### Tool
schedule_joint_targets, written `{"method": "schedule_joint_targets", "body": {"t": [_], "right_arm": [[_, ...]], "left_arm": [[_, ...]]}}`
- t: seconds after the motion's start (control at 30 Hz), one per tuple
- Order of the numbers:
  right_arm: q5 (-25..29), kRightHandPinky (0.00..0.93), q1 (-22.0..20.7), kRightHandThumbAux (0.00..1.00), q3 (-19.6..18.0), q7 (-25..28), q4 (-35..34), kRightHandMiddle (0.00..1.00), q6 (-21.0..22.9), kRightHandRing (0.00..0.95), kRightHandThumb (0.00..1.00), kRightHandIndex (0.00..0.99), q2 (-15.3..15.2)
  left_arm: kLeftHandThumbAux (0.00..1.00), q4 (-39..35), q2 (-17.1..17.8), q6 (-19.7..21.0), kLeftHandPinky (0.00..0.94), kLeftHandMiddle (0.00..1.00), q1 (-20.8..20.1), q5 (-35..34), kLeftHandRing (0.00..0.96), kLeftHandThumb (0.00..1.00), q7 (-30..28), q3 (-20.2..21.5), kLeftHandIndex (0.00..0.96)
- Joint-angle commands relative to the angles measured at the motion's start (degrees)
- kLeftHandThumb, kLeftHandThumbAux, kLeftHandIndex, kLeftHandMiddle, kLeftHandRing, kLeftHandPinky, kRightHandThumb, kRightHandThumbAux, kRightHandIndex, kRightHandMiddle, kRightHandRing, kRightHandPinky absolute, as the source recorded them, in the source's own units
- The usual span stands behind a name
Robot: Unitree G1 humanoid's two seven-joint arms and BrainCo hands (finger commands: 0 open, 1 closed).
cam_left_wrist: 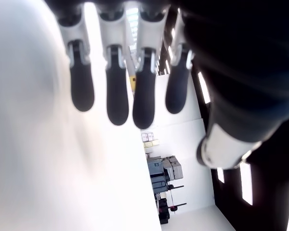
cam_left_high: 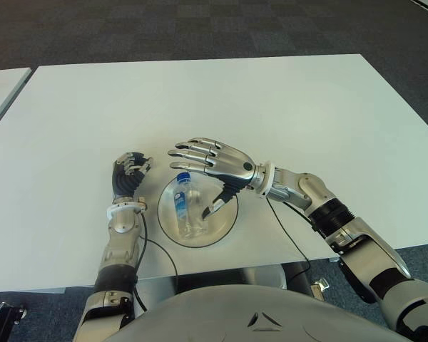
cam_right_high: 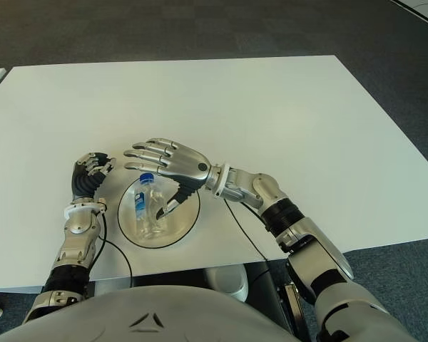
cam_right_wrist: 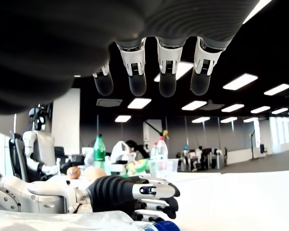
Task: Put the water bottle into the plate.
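Here, bottle: the small clear plastic water bottle with a blue cap [cam_left_high: 185,201] lay on its side inside the round clear glass plate [cam_left_high: 167,218], its cap pointing away from the robot, toward the far rim.
Plate: it sat on the white table [cam_left_high: 271,114] near the front edge, between the two arms.
Right hand: the silver right hand [cam_left_high: 212,161] hovered above the far part of the plate, palm down, reaching across toward the robot's left side.
Right hand opening: the four fingers [cam_left_high: 189,152] were stretched out almost straight and a little spread; the thumb [cam_left_high: 219,201] pointed down toward the bottle's right side, its tip very near the bottle, but whether it touched I cannot tell.
Right hand grasp: nothing was held; in the right wrist view the fingertips [cam_right_wrist: 167,82] hung free with open air below them.
Left hand: the dark left hand [cam_left_high: 129,175] showed just beside the plate, on its left side, with the fingers curled in toward the palm.
Left hand grasp: it held nothing; in the left wrist view the bent fingers [cam_left_wrist: 117,96] were over bare white table, and whether they touched it I cannot tell.
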Motion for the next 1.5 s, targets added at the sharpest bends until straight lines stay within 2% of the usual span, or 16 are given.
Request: {"method": "schedule_joint_targets", "body": {"t": [0.03,0.13,0.4,0.63,0.9,1.07,1.2,1.3,1.5], "right_arm": [[0.61,0.000,-0.66,0.267,0.16,1.06,0.16,0.000,0.30,0.000,0.113,0.000,-0.42],[2.24,0.000,-0.64,0.296,-0.32,2.03,0.49,0.000,0.22,0.000,0.088,0.000,-0.43],[4.22,0.000,0.18,0.403,-2.16,2.40,0.21,0.000,2.12,0.000,0.014,0.000,-0.24],[5.47,0.000,3.10,0.520,-5.51,0.40,-1.55,0.000,7.06,0.000,0.001,0.000,0.42],[16.60,0.000,8.43,0.635,-10.06,5.33,-2.74,0.000,12.70,0.000,0.019,0.000,3.03],[23.84,0.000,11.11,0.668,-13.88,6.11,-3.18,0.000,16.11,0.000,0.035,0.000,6.00],[27.48,0.063,12.58,0.690,-16.42,5.87,-3.25,0.000,18.28,0.000,0.058,0.000,8.14],[29.74,0.111,13.44,0.700,-17.97,5.71,-2.83,0.000,19.10,0.000,0.108,0.000,9.42],[33.83,0.144,15.37,0.712,-20.75,5.43,-1.74,0.000,20.11,0.007,0.196,0.014,11.91]], "left_arm": [[0.719,0.04,0.23,1.18,0.474,0.482,0.27,0.08,0.477,0.700,-0.21,0.00,0.429],[0.719,2.78,0.97,-0.44,0.499,0.511,-0.84,-0.92,0.502,0.700,-1.29,0.36,0.430],[0.717,4.04,0.25,-1.23,0.515,0.550,-1.37,-4.46,0.525,0.703,-2.69,1.27,0.432],[0.717,8.29,0.72,-6.70,0.537,0.571,-2.42,-5.80,0.548,0.702,-4.51,1.73,0.433],[0.717,14.30,2.03,-12.46,0.585,0.602,-4.43,-6.23,0.585,0.702,-6.61,2.03,0.433],[0.717,15.09,1.56,-12.07,0.582,0.614,-5.01,-7.11,0.596,0.704,-6.43,2.62,0.433],[0.716,15.41,1.58,-12.76,0.568,0.614,-5.03,-6.38,0.592,0.705,-5.52,2.44,0.433],[0.716,15.76,1.76,-13.63,0.563,0.610,-5.00,-5.61,0.589,0.704,-4.96,2.23,0.433],[0.716,15.90,1.61,-14.23,0.576,0.611,-4.88,-6.20,0.590,0.704,-5.65,2.39,0.433]]}}
